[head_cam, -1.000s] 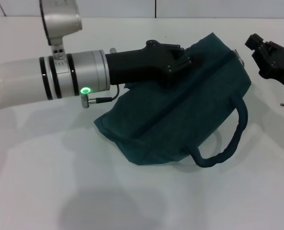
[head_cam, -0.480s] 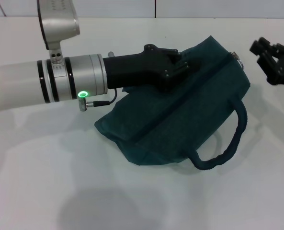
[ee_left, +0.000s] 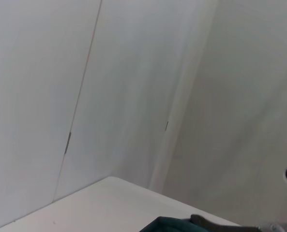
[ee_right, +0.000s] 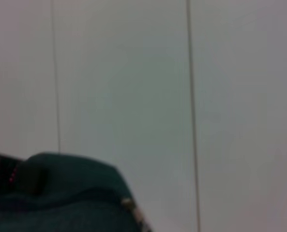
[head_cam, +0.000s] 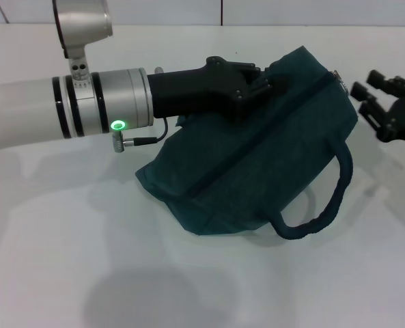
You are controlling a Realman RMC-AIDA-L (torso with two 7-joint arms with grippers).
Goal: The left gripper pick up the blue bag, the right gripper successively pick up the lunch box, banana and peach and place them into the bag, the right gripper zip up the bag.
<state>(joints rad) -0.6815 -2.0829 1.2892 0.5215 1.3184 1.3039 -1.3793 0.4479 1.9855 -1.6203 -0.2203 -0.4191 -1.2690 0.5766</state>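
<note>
The blue bag lies tilted on the white table, its zipper running up to a metal pull at the far right corner. One padded handle loops out at the front. My left gripper is shut on the bag's top edge and holds that side raised. My right gripper hangs open just right of the bag, apart from it, holding nothing. The right wrist view shows the bag's top and the metal pull. The lunch box, banana and peach are out of view.
The white table spreads out in front and to the left of the bag. A white wall stands close behind. My silver left forearm reaches across the table's left half above the surface.
My right gripper has moved slightly lower, just right of the bag's zipper corner, and turned. The left gripper keeps its hold on the bag, which has barely moved.
</note>
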